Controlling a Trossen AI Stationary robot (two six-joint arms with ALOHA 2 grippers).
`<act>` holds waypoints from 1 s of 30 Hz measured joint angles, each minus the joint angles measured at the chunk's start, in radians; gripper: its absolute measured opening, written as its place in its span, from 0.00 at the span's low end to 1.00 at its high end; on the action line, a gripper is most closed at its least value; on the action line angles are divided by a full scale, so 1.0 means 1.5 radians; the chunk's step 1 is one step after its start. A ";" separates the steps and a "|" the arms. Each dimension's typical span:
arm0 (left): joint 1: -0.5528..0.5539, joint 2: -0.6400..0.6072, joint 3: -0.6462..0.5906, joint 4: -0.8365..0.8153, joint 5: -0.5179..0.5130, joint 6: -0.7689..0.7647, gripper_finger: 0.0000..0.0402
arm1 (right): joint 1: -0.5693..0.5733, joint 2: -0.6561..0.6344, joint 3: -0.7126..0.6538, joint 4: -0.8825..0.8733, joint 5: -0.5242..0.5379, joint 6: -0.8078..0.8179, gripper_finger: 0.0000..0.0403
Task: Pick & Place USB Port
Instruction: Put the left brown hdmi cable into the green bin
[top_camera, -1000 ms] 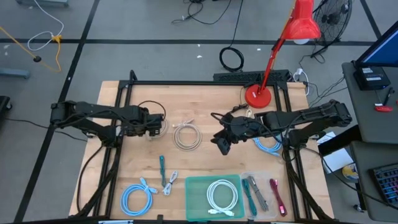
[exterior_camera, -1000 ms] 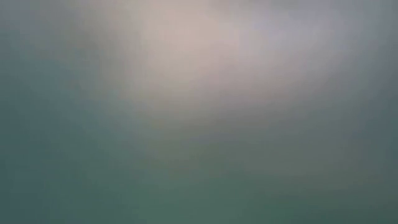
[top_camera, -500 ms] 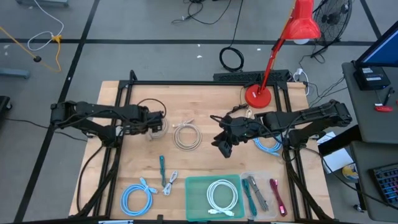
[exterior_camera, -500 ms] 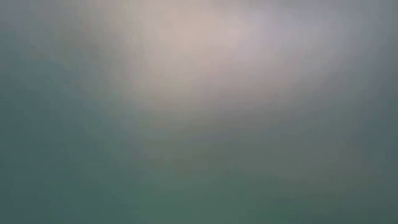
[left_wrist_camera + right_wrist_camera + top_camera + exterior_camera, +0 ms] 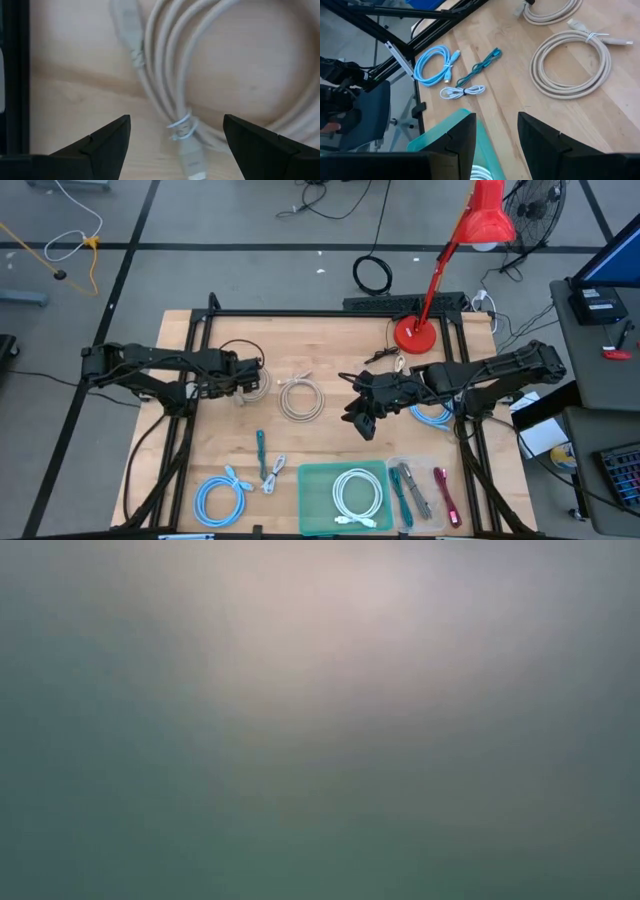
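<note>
My left gripper (image 5: 258,377) (image 5: 176,150) is open and hovers over a beige coiled cable (image 5: 200,75), its fingers on either side of the coil's tied section without touching it. A second beige coil (image 5: 300,398) (image 5: 570,62) lies flat on the wooden table between the arms. My right gripper (image 5: 362,422) (image 5: 497,142) is open and empty, right of that coil, above bare wood beyond the green tray (image 5: 315,480) (image 5: 440,137). The tray holds a white coiled cable (image 5: 356,495). The low view shows only blur.
A light blue coil (image 5: 222,498), a teal cable (image 5: 261,450) and a small white cable (image 5: 275,473) lie near the front edge. A clear tray (image 5: 436,463) holds several cables. Another blue coil (image 5: 432,413) lies under the right arm. The red lamp base (image 5: 413,334) stands at the back.
My right gripper has moved a little toward the table's near edge, closer to the green tray, and stays open. The cables lie where they were.
</note>
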 joint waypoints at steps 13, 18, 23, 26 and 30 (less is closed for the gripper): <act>0.016 0.000 -0.048 0.088 -0.018 -0.015 0.72 | 0.000 0.000 0.000 0.000 -0.001 -0.005 0.33; 0.043 0.000 -0.048 0.108 -0.023 0.032 0.46 | 0.000 0.000 0.000 0.006 -0.001 -0.001 0.33; 0.060 0.000 -0.047 0.151 -0.014 0.099 0.11 | 0.000 0.000 0.000 0.006 -0.001 0.007 0.33; 0.061 -0.002 -0.046 0.166 -0.007 0.109 0.05 | 0.000 0.000 0.000 0.006 -0.001 0.008 0.33; 0.053 -0.003 -0.040 0.169 0.006 0.123 0.04 | 0.001 0.000 0.000 0.005 -0.001 0.008 0.33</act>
